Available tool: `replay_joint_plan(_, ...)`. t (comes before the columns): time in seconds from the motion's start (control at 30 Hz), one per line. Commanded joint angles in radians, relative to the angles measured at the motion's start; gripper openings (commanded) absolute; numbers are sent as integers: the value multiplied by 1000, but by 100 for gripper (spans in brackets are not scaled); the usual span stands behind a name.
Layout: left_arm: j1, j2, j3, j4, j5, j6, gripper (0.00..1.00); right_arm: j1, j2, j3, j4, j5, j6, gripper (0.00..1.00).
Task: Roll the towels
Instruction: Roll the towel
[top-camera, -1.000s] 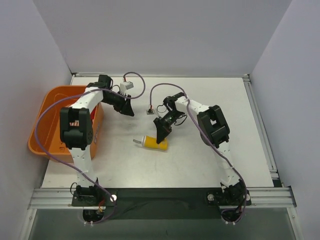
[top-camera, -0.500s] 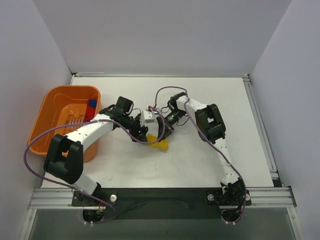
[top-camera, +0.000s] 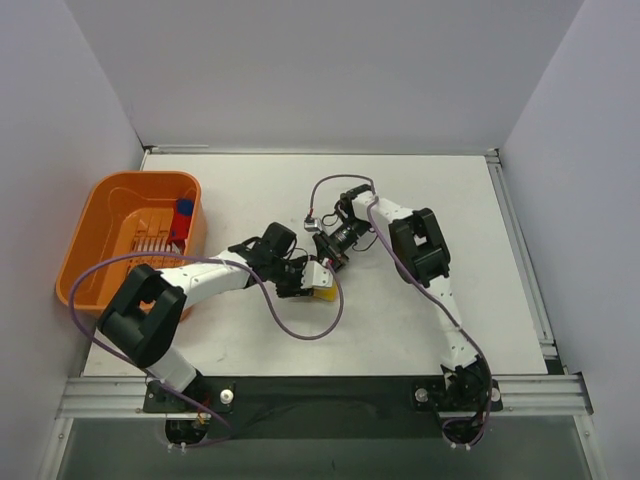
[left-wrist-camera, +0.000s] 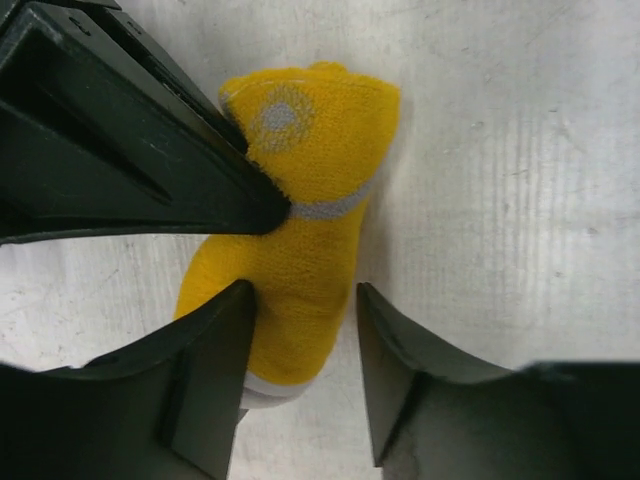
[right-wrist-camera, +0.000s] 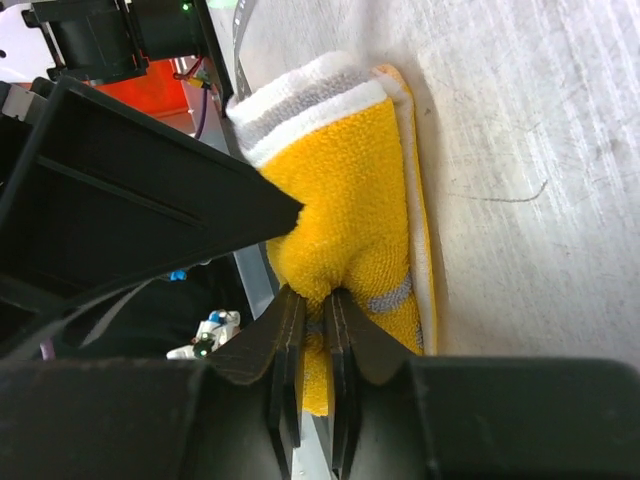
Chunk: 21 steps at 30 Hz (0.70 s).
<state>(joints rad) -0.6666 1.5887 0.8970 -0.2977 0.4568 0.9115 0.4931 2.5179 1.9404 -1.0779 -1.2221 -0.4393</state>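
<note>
The yellow towel (left-wrist-camera: 300, 240) lies rolled on the white table (top-camera: 420, 310), with a grey-and-white band at its end. My left gripper (left-wrist-camera: 305, 335) is open and straddles the near end of the roll: one finger (left-wrist-camera: 215, 370) touches the cloth, the other stands a little off it. My right gripper (right-wrist-camera: 312, 315) is shut on a pinched fold of the yellow towel (right-wrist-camera: 340, 200). From above, both grippers meet at the roll (top-camera: 325, 293). The red and turquoise towel (top-camera: 183, 215) lies in the orange tub.
The orange tub (top-camera: 100, 215) stands at the table's left edge, behind my left arm. Purple cables loop over both arms. Grey walls close the table in at the back and sides.
My left arm has swung from the tub across to the yellow towel and set its open fingers round the roll's end. The right gripper has kept its hold on the towel.
</note>
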Motion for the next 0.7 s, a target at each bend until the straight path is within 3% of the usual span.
replay_joint_plan(0.0,-18,89,23,-24,-50,12,52,12,-7,-9,7,133,14,11)
replay_joint_plan(0.03,-18,99,32,-41,-52,4,48,10,-19,-9,7,144,22,15)
replay_joint_plan(0.07,-18,108,54,-59,-59,-6,44,4,-31,-6,12,162,33,24)
replay_joint_plan(0.1,-19,126,66,-93,-61,-32,34,-2,-54,-3,16,173,51,29)
replay_joint_plan(0.2,-19,166,118,-170,-67,-80,26,-47,-117,14,41,203,137,46)
replay_joint_plan(0.27,-18,180,137,-192,-78,-115,25,-80,-158,-1,87,217,218,52)
replay_joint_plan(0.43,-10,223,195,-261,-110,-246,24,-172,-350,-217,211,274,349,53)
replay_joint_plan(0.67,2,257,243,-299,-87,-408,25,-165,-536,-546,387,234,468,53)
